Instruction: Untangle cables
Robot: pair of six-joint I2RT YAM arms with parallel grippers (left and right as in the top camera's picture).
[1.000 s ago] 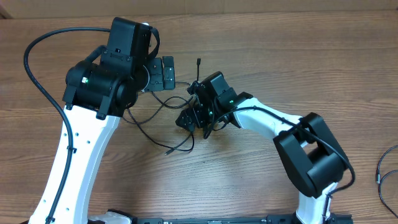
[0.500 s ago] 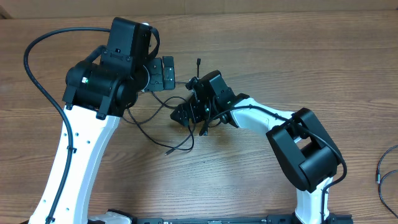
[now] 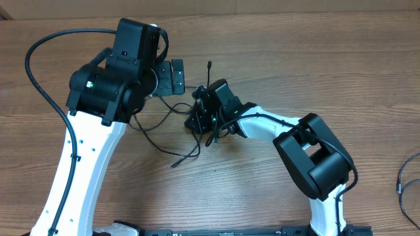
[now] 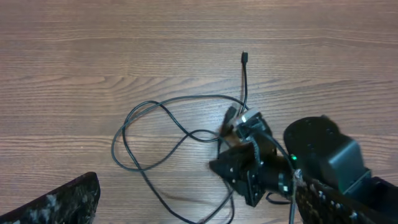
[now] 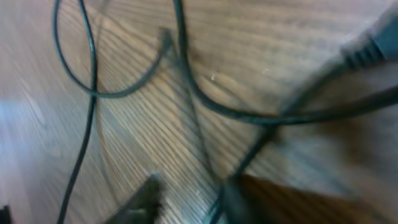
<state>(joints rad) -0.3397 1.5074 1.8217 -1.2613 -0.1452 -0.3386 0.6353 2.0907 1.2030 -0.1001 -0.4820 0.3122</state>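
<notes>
The cables (image 3: 164, 119) are thin black cords lying in loose crossing loops mid-table, with one plug end (image 3: 209, 64) pointing to the far side and another (image 3: 174, 164) toward the front. My right gripper (image 3: 195, 123) is down on the tangle's right side. In the blurred right wrist view its fingers stand a narrow gap apart (image 5: 189, 199), with a strand (image 5: 219, 202) running along the right one. My left gripper (image 3: 169, 77) hovers open just behind the loops; in the left wrist view its fingers (image 4: 59, 202) frame the cables (image 4: 158, 134) and the right gripper (image 4: 227, 171).
A thick black arm cable (image 3: 39, 78) arcs over the left of the wooden table (image 3: 315, 65). Another black cord (image 3: 403, 187) lies at the right edge. The right arm's forearm (image 3: 275, 128) stretches across the middle.
My right gripper has slid left into the tangle and its jaws have drawn closer together. The front cable end has shifted slightly. The left arm has not moved.
</notes>
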